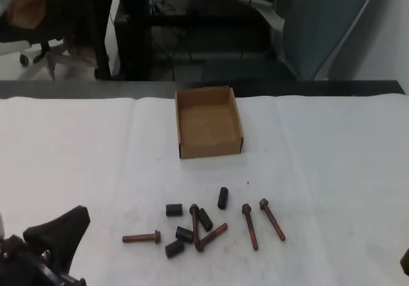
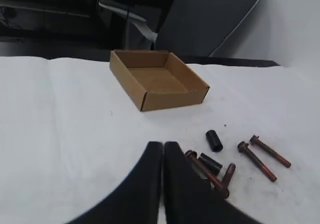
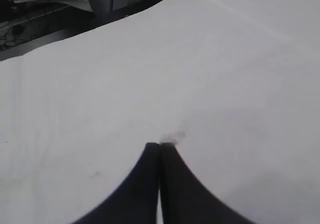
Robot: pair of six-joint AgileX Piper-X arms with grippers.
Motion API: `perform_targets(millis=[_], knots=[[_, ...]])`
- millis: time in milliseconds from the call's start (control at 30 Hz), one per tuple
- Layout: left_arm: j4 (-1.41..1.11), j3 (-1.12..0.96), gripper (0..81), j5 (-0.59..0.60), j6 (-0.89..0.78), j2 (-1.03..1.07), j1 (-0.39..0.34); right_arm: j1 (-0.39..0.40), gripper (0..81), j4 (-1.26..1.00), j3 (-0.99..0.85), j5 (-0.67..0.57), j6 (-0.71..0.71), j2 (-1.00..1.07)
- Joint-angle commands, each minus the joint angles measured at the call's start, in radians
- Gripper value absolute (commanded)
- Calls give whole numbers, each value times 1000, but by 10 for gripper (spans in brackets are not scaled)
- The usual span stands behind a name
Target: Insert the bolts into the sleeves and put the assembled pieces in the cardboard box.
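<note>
You are working over a white-covered bench (image 1: 77,145), with the cardboard box (image 1: 211,148) sitting open-topped at the middle of its far edge. Your left gripper (image 2: 163,145) is hanging nearer you than the box and to its left, fingers pressed together. Your right gripper (image 3: 159,146) is hanging over white cover away from the box, fingers likewise pressed together. Five bolts (image 1: 250,226) and five sleeves (image 1: 223,198) are lying loose and unassembled on the box's near side, apart from it.

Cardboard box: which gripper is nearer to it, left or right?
Left. The left gripper sits at the near left, beside the bolts, with the cardboard box ahead of it. The right gripper is over bare cloth at the near right, farther off.
</note>
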Motion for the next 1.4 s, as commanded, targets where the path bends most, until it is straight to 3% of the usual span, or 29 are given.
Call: perform_targets(millis=[0, 167, 333, 500, 633, 1000, 1367], knots=[[-39, -10, 17, -12, -13, 3, -5, -4, 6, -14, -10, -54, 28, -2], [-39, -10, 17, -3, -14, 3, -5, -4, 6, -14, -10, -272, 17, -2], [-54, -10, 17, -3, -14, 3, -5, -4, 6, -48, -10, -482, -145, -2], [-42, -10, 17, -3, -14, 3, -8, -4, 6, -51, -10, -661, -212, 0], [40, -10, 17, -6, 63, 5, -8, -2, 6, -43, -10, -707, -214, 2], [56, -10, 17, -3, 30, 5, -8, -2, 6, -77, -10, -848, -219, 2], [56, -10, 17, 20, 30, 5, -8, -2, 6, -100, -10, -850, -151, 2]])
